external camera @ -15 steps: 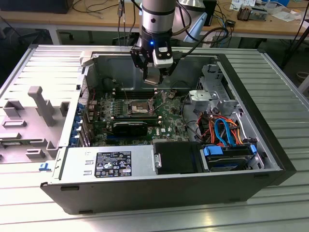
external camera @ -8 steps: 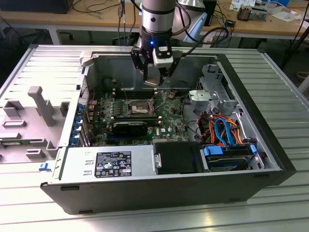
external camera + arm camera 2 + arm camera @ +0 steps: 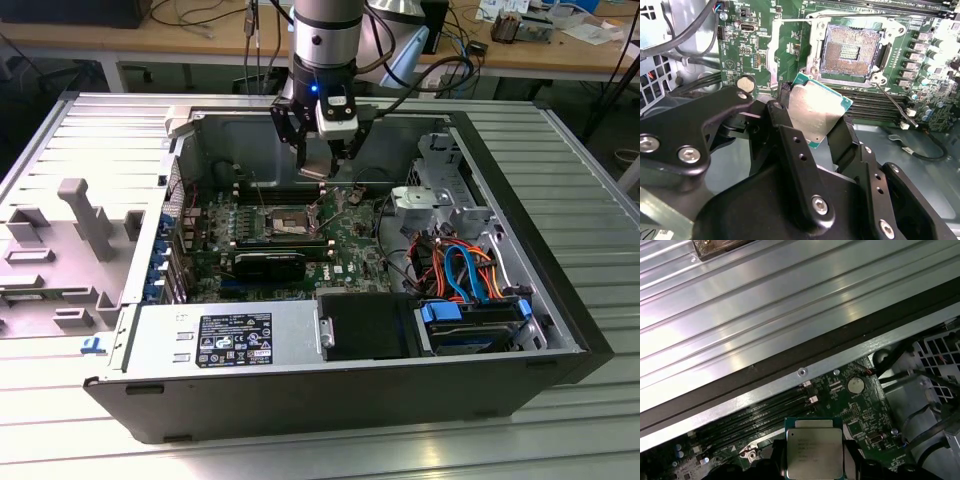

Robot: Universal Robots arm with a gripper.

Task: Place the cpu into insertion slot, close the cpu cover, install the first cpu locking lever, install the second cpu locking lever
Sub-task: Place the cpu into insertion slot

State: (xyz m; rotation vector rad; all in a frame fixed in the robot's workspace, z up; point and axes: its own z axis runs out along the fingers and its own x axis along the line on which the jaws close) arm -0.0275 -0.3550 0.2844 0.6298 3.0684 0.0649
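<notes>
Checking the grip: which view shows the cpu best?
The first wrist view: the cpu faces the camera squarely, nearly whole. The second wrist view shows it tilted, partly behind the fingers; the exterior view shows a silvery sliver in the gripper.

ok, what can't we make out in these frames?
1. cpu, second wrist view: its near part is hidden behind the gripper shut on it.
2. cpu, first wrist view: one edge is cut off by the picture border.
3. insertion slot, exterior view: too small to check its contacts.
</notes>
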